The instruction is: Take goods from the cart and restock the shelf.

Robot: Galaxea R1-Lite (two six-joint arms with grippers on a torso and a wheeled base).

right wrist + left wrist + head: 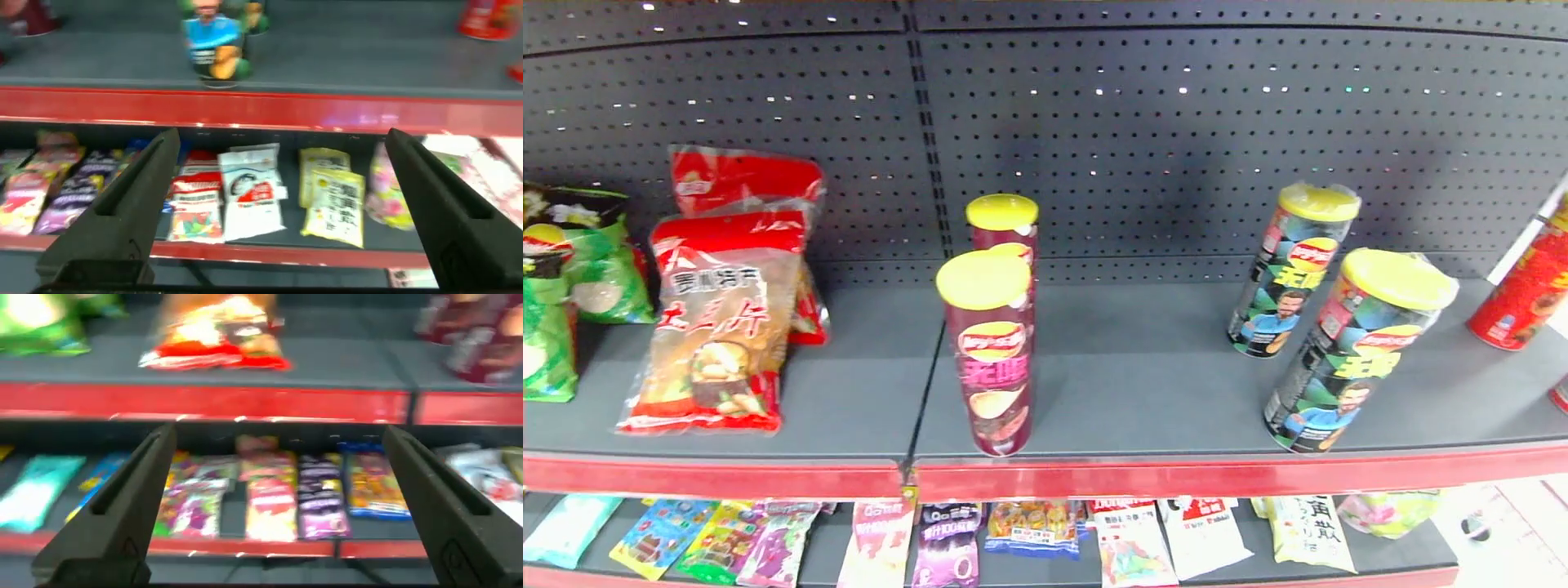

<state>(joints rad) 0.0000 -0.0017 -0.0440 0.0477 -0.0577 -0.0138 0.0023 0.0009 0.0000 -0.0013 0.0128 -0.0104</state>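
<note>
The left gripper (pixel 278 510) is hanging wide open and empty in front of the red front edge (pixel 204 400) of the shelf (pixel 1143 384), its dark fingers (pixel 122 514) spread well apart with nothing between them. The right gripper (pixel 282 212) is facing the same edge farther to the robot's right, equally wide and also holding nothing. On the shelf, two maroon cans (pixel 992 351) are standing one behind the other near the middle, the front one close to the edge. Two dark cans with yellow lids (pixel 1347 359) are standing to their right, and a red can (pixel 1523 290) is leaning at the far right. Red snack bags (pixel 715 327) are propped up to the left, with green bags (pixel 556 302) beyond them. A stretch of grey board is lying between the maroon cans and the dark cans. Flat packets (pixel 1029 527) are lying in a row on the lower shelf. With both grippers empty, the robot appears to be between placements, at the fetching step. The next move is likely calling for a turn to the cart, a firm grip on one item, and a careful carry to that grey stretch. The item should be set down upright without nudging the cans on either side.
</note>
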